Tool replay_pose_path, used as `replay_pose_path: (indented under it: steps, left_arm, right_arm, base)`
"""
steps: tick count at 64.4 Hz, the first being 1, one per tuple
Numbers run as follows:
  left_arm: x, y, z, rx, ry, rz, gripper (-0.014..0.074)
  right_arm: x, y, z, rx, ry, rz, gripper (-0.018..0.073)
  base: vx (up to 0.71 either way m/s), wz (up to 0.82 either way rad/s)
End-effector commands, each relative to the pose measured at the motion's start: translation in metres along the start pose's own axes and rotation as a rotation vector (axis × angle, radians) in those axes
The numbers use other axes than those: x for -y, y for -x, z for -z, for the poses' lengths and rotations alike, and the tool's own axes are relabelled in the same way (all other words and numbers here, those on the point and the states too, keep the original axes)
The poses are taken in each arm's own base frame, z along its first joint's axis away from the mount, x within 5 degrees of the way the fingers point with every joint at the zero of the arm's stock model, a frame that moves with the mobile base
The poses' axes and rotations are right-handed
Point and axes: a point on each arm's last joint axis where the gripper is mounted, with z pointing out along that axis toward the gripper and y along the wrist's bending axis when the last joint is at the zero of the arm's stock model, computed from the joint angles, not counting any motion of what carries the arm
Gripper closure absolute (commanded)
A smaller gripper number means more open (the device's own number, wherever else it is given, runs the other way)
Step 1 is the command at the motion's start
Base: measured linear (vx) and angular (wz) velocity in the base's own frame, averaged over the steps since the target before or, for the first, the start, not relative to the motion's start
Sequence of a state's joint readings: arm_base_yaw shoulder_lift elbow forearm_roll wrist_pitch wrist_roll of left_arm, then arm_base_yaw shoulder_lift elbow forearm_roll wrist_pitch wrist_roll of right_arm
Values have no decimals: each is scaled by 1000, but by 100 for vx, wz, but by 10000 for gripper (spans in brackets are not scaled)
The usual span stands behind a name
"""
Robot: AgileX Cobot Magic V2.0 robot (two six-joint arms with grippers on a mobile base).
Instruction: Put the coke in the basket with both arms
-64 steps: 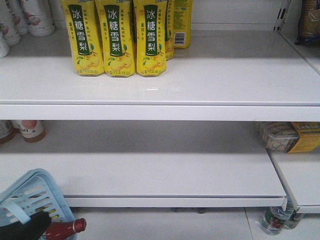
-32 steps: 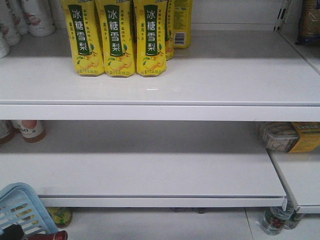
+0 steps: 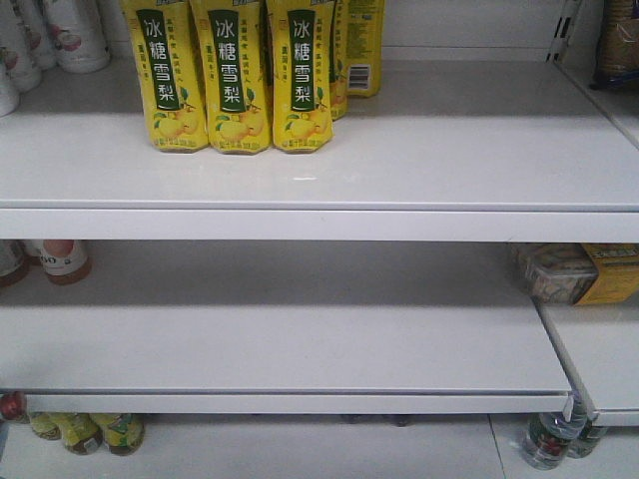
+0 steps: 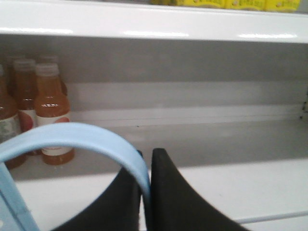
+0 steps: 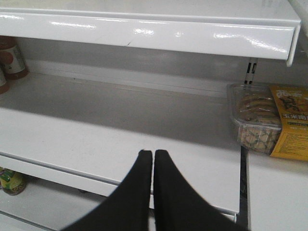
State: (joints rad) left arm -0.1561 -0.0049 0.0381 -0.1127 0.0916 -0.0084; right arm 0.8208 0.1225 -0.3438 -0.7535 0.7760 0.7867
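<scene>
The left gripper (image 4: 147,192) is pinching its two black wedge fingers together on the light blue basket handle (image 4: 86,139), which is arching up and leftward from between them. The right gripper (image 5: 153,166) is holding its fingers pressed together with nothing between them, pointing toward the middle shelf (image 5: 96,130).

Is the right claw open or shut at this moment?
Shut. In the right wrist view, the two black fingers of the right claw lie together with only a thin line between them, and nothing is held.
</scene>
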Motion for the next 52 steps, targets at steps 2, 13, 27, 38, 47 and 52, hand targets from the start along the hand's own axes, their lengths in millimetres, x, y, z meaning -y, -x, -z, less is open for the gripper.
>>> replay_pose_path:
  steps: [2,13,27,38,47,52]
  left_arm:
    - [1,29,4,249,29,-107,603]
    - [1,30,5,254,32,-95,603]
    - [0,27,6,236,30,-57,603]
    - [-1,26,5,217,48,-17,603]
    - [-2,26,6,229,65,-20,603]
    - [-2,27,6,231,74,-21,603]
  right_arm:
    - [-2,13,2,75,14,35,564]
    - [-2,13,2,75,14,35,564]
    - [-2,13,2,75,14,35,564]
    - [-2,13,2,75,14,35,564]
    - [-2,13,2,75,14,35,564]
    - [-2,13,2,75,14,35,564]
  base:
    - [0,0]
    - [0,0]
    - [0,0]
    - [0,0]
    - [0,0]
    - [0,0]
